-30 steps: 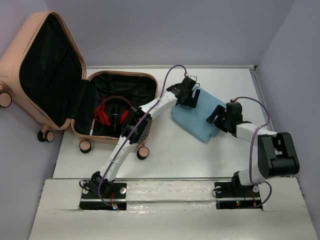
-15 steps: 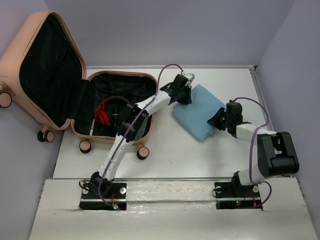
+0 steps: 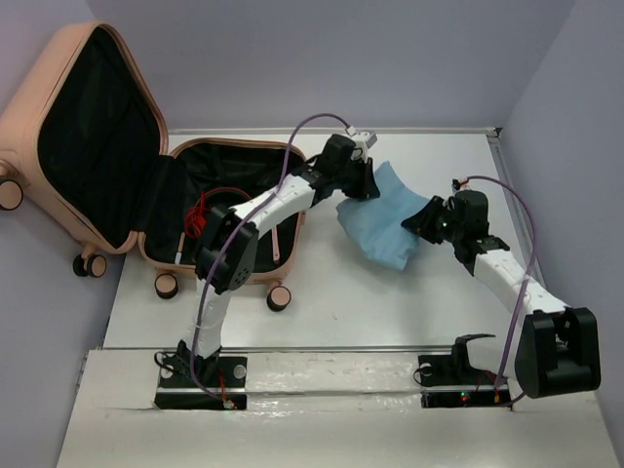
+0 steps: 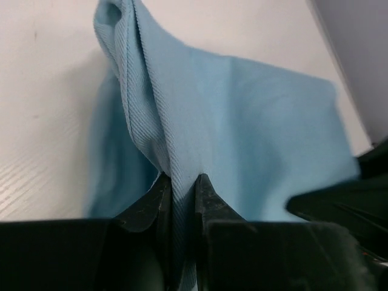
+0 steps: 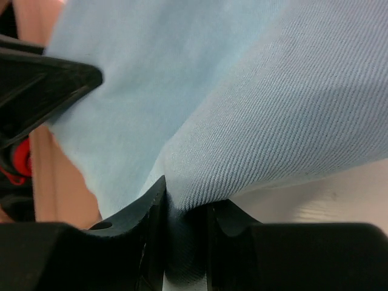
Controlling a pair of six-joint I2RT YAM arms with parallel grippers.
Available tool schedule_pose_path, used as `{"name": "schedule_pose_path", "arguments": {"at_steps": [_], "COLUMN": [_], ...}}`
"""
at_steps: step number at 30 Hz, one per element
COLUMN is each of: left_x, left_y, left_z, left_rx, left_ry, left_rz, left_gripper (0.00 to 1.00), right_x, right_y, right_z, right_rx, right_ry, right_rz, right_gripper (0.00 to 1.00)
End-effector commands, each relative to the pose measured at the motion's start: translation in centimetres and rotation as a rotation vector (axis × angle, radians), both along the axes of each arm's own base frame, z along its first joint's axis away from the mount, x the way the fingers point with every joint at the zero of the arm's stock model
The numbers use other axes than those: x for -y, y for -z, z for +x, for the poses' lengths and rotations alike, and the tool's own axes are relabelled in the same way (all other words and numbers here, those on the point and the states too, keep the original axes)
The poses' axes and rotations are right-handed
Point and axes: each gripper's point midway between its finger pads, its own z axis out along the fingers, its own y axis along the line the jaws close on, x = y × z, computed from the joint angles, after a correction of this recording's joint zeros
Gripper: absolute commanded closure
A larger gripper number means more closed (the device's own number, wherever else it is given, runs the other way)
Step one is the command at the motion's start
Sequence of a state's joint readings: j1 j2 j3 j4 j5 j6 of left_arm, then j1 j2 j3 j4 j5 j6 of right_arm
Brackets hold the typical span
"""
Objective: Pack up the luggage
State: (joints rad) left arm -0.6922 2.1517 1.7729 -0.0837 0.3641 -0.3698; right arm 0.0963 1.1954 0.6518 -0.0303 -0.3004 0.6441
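The luggage (image 3: 24, 117) lies open at the left, its lid leaning back against the wall and its black-lined base (image 3: 244, 166) flat on the table. Red headphones (image 3: 208, 213) lie in the base. A folded light-blue cloth (image 3: 385, 219) hangs above the table just right of the luggage, held at both ends. My left gripper (image 3: 363, 183) is shut on its far-left edge; the jaws pinch a ridge of fabric (image 4: 180, 182). My right gripper (image 3: 421, 219) is shut on the right edge (image 5: 188, 200). Peach luggage shell (image 5: 60, 188) shows past the cloth (image 5: 273, 103).
The white table (image 3: 390, 312) extends to the right and front of the luggage. Luggage wheels (image 3: 278, 297) stick out at the base's near edge. Walls close in behind and at the right (image 3: 575, 117). The left arm reaches across the luggage base.
Both grippers closed on the blue cloth, and it has come up off the table, bunched and shifted slightly left toward the luggage. The right arm has lifted its gripper.
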Motion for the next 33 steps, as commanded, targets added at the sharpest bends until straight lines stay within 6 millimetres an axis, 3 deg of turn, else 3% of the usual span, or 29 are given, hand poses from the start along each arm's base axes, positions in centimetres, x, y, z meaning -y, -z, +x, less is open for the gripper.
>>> {"name": "schedule_pose_path", "arguments": {"at_steps": [1,2,3,4,5,6,8,9,10,11,12,13,14,15,16,17,18,19,20,21,22,24,25,26,28,30,32,33], "left_x": [-3.1,-4.4,-6.0,-8.4,-9.8,-11.4,-15.6,-17.5,-21.2,-23.3,-25.5,-27.4,-29.6,-33.4,-36.3,-38.1,-40.3,-41.5,-42.1,-42.6,-43.6,-44.4,-44.9,-45.0,-45.8,-47.2,-48.4,-49.0], "left_y": [-14.6,-14.9,-17.0,-17.7,-18.1,-20.0,-21.3,-22.5,-22.3,-22.9,-22.5,-22.0,-21.1,-18.3,-17.8,-16.7,-15.6,-15.6,-14.9,-16.7,-17.4,-18.6,-20.7,-21.9,-22.6,-22.5,-22.3,-22.4], "left_z": [-0.9,-0.6,-0.5,0.8,1.0,0.9,2.3,2.5,3.8,4.4,4.3,4.5,4.7,5.0,4.8,4.4,3.3,2.9,2.1,1.0,0.4,-1.3,-3.0,-4.9,-6.8,-9.8,-12.2,-15.0], "left_rx": [0.159,0.157,0.188,0.201,0.203,0.229,0.239,0.267,0.257,0.283,0.267,0.256,0.238,0.179,0.184,0.158,0.167,0.189,0.189,0.245,0.271,0.312,0.374,0.414,0.448,0.475,0.494,0.534], "left_ry": [0.012,-0.01,-0.034,-0.078,-0.101,-0.123,-0.199,-0.228,-0.309,-0.348,-0.387,-0.414,-0.462,-0.552,-0.64,-0.706,-0.779,-0.838,-0.875,-0.906,-0.958,-1.001,-1.04,-1.056,-1.108,-1.193,-1.27,-1.33], "left_rz": [-0.227,-0.229,-0.25,-0.254,-0.256,-0.276,-0.269,-0.262,-0.232,-0.224,-0.201,-0.187,-0.17,-0.134,-0.105,-0.103,-0.103,-0.093,-0.079,-0.072,-0.049,-0.019,-0.022,-0.025,-0.007,0.043,0.072,0.065], "left_gripper": [0.94,0.94,0.94,0.94,0.94,0.94,0.94,0.94,0.94,0.94,0.94,0.94,0.92,0.79,0.42,0.25,0.01,0.01,0.01,0.01,0.01,0.01,0.01,0.01,0.01,0.01,0.01,0.01], "right_x": [-4.0,-5.0,-5.9,-8.4,-10.0,-11.3,-15.2,-16.9,-19.3,-19.9,-22.6,-24.7,-26.5,-28.2,-31.5,-33.1,-35.6,-37.2,-38.5,-38.2,-38.9,-38.4,-37.9,-37.3,-36.8,-36.2,-35.8,-35.5], "right_y": [-10.9,-11.7,-12.4,-12.1,-15.3,-16.4,-18.6,-20.6,-21.5,-22.1,-22.4,-22.3,-21.8,-21.0,-18.4,-16.9,-15.2,-9.1,-8.8,-5.7,-4.0,-1.5,-1.5,-2.9,-5.1,-8.6,-10.6,-11.4], "right_z": [3.7,4.1,4.5,4.8,5.6,6.1,6.2,7.7,7.4,8.4,7.7,8.8,8.8,8.7,8.5,8.2,7.0,6.6,6.5,6.0,5.1,4.9,5.2,5.0,5.2,5.2,5.0,4.9], "right_rx": [0.28,0.291,0.299,0.283,0.338,0.357,0.391,0.423,0.433,0.442,0.445,0.448,0.443,0.429,0.39,0.374,0.363,0.239,0.241,0.141,0.097,0.046,0.059,0.093,0.143,0.219,0.26,0.279], "right_ry": [-0.092,-0.11,-0.116,-0.163,-0.182,-0.196,-0.263,-0.267,-0.309,-0.308,-0.353,-0.37,-0.397,-0.424,-0.474,-0.507,-0.567,-0.625,-0.67,-0.698,-0.743,-0.757,-0.734,-0.73,-0.717,-0.71,-0.708,-0.711], "right_rz": [0.059,0.06,0.057,0.058,0.082,0.089,0.108,0.113,0.124,0.127,0.141,0.146,0.147,0.15,0.145,0.135,0.119,0.061,0.041,-0.014,-0.029,-0.081,-0.108,-0.117,-0.126,-0.128,-0.133,-0.142], "right_gripper": [0.93,0.93,0.93,0.93,0.93,0.93,0.93,0.93,0.93,0.93,0.93,0.93,0.93,0.93,0.84,0.75,0.49,0.37,0.25,0.16,0.14,0.13,0.13,0.13,0.12,0.12,0.12,0.12]}}
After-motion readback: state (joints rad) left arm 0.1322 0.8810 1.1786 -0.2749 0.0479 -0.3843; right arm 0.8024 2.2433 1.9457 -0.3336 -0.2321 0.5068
